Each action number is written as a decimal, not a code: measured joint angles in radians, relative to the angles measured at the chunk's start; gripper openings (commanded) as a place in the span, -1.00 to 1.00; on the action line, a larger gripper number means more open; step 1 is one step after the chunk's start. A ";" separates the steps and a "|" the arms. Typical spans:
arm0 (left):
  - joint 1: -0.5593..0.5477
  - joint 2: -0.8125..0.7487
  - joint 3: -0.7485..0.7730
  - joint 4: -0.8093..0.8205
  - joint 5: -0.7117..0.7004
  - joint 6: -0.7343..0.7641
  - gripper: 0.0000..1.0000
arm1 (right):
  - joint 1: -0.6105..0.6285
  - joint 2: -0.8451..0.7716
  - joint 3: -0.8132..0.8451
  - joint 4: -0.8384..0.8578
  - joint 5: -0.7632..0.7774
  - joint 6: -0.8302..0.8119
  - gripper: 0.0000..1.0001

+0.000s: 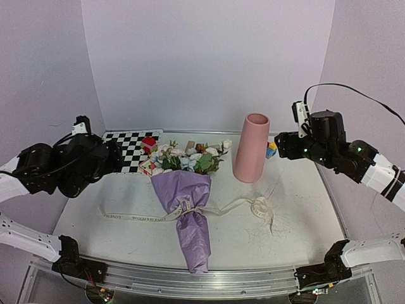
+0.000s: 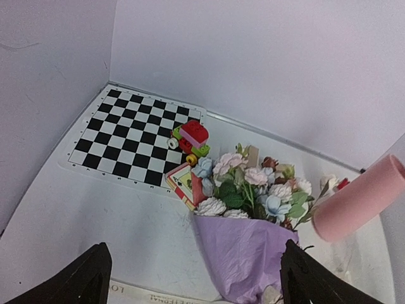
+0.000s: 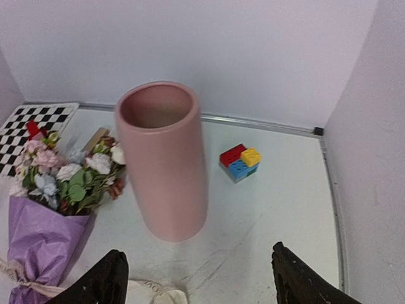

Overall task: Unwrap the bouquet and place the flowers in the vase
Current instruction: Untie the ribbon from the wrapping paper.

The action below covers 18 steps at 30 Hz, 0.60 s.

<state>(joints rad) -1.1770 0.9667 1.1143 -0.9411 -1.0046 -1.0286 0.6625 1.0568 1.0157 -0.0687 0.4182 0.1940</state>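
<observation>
The bouquet (image 1: 185,196) lies in the middle of the table, a purple paper cone tied with cream ribbon (image 1: 190,209). The flowers (image 1: 190,157) point toward the back wall. Ribbon ends trail left (image 1: 123,217) and right to a coil (image 1: 261,206). The vase (image 1: 251,149) stands upright to the right of the blooms. My left gripper (image 2: 194,248) hovers open to the left of the bouquet (image 2: 250,253), holding nothing. My right gripper (image 3: 197,252) hovers open to the right of the vase (image 3: 166,161), also holding nothing.
A checkerboard mat (image 1: 126,149) lies at the back left, with red and green toy blocks (image 2: 191,137) and a card box (image 2: 186,183) at its edge beside the flowers. A small coloured block cube (image 3: 240,162) sits behind the vase on the right. Walls close three sides.
</observation>
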 measured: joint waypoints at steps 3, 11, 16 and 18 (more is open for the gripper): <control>0.000 0.095 0.005 0.011 0.032 0.018 0.80 | 0.000 0.039 -0.001 0.030 -0.177 -0.009 0.55; 0.000 0.241 -0.029 0.182 0.178 0.052 0.51 | 0.012 0.156 -0.070 0.168 -0.614 0.018 0.30; 0.000 0.297 -0.114 0.363 0.302 0.071 0.26 | 0.065 0.234 -0.113 0.249 -0.704 0.070 0.10; 0.000 0.327 -0.128 0.421 0.352 0.087 0.16 | 0.097 0.270 -0.118 0.280 -0.717 0.094 -0.01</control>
<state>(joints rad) -1.1770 1.2936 0.9863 -0.5204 -0.6526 -0.9417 0.7591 1.3269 0.8979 0.2109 -0.2993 0.2883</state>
